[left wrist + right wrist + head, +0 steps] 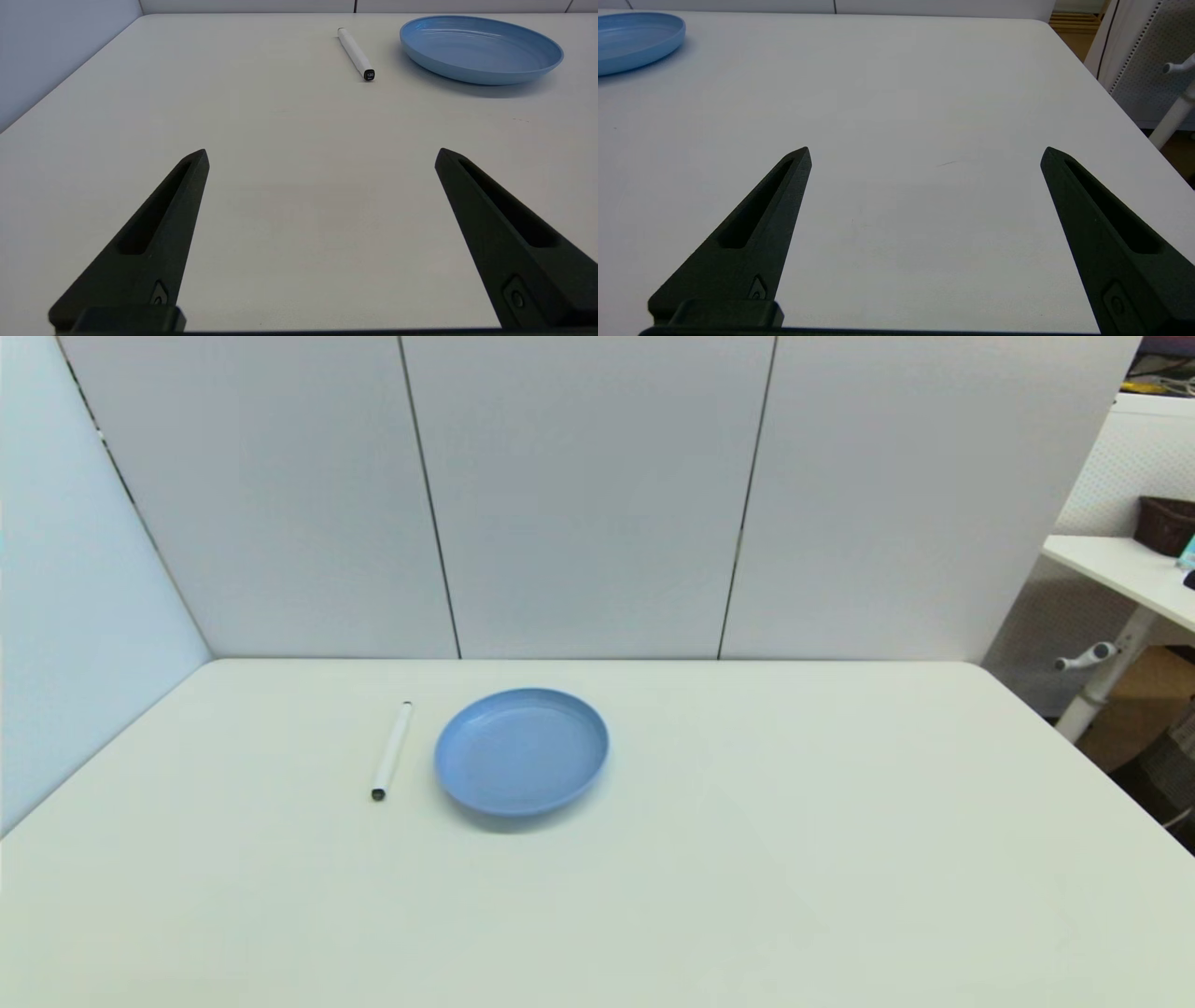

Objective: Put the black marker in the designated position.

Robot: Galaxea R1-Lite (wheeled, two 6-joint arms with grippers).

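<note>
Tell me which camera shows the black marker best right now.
The left wrist view: the black marker lies whole and near, beside the blue plate. The head view shows it whole but farther off. The right wrist view misses it.

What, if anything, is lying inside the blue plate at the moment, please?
Nothing: the blue plate shows only its bare ridged bowl. The black marker lies apart on the table on the robot's left of it. The tabletop beneath the plate is covered.
</note>
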